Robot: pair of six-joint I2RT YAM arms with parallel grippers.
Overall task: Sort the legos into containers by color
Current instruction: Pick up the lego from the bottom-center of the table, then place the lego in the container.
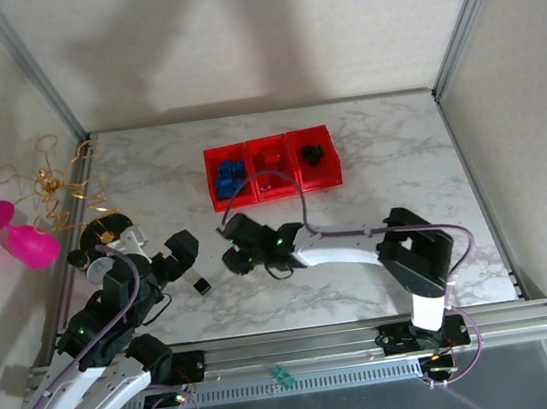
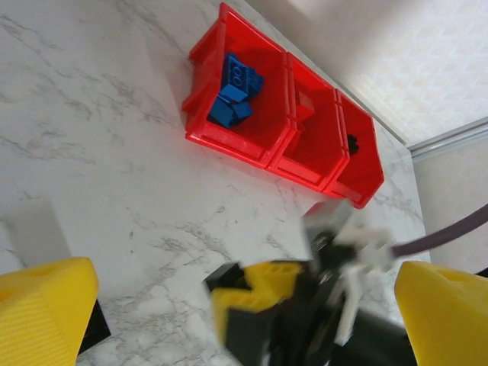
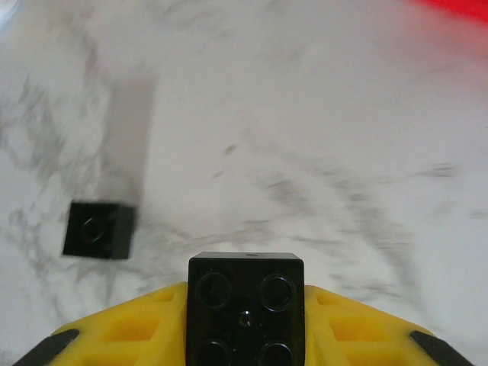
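Note:
Three joined red containers point(image 1: 274, 196) stand at the table's far middle; the left one holds blue legos point(image 1: 230, 178), the middle one red legos point(image 1: 269, 155), the right one a black lego point(image 1: 313, 154). My right gripper point(image 3: 245, 320) is shut on a black four-stud lego point(image 3: 245, 301) just above the marble, in front of the containers point(image 2: 229, 141). A second black lego point(image 3: 97, 229) lies on the table point(image 1: 202, 287) to its left. My left gripper point(image 2: 244, 320) is open, its yellow fingers point(image 2: 42, 313) wide apart, close to the right gripper point(image 1: 232, 258).
A pink goblet point(image 1: 15, 233) and gold wire loops point(image 1: 48, 179) sit outside the table's left edge. Metal frame posts point(image 1: 461, 18) rise at the back corners. A small green piece point(image 1: 281, 375) lies on the front rail.

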